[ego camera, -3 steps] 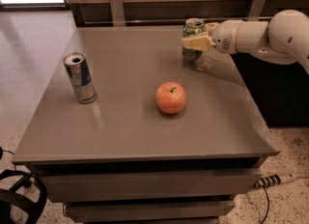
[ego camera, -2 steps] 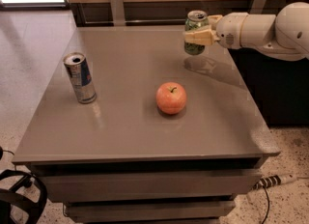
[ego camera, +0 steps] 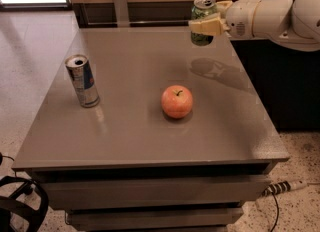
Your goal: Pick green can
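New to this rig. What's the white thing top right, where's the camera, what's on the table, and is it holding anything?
The white thing is the robot's arm, reaching in from the right. It belongs to a mobile robot with one arm; the base is out of view.

At the arm's tip is a two-finger gripper, sitting over the far right corner of the grey table. It is shut on the green can, which is upright and clear of the tabletop, with its shadow visible on the surface below.

There is only one view, from a single camera looking down at the table at an angle. Where it is mounted cannot be told.

Two things stand on the table:
- An open blue-and-silver can, upright, near the left edge.
- An apple, near the middle.
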You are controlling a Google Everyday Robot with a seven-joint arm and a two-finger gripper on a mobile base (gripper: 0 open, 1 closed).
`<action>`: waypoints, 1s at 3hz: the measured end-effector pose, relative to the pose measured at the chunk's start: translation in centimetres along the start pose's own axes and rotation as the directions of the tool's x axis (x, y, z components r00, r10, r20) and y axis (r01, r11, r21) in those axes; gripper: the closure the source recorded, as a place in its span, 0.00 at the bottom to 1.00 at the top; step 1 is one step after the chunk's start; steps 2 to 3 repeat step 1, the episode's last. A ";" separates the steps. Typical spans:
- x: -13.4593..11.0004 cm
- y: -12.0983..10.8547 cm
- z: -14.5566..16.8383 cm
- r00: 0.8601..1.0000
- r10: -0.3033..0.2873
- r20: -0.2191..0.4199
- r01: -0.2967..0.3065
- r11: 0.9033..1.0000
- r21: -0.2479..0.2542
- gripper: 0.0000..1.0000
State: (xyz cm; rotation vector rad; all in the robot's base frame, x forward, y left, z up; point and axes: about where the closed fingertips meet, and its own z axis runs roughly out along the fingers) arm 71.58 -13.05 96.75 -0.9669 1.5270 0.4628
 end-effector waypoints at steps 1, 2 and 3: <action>-0.7 0.1 0.0 1.000 -0.013 0.003 0.013 1.000 -0.001 1.00; -0.7 0.1 0.0 1.000 -0.013 0.003 0.013 1.000 -0.001 1.00; -0.7 0.1 0.0 1.000 -0.013 0.003 0.013 1.000 -0.001 1.00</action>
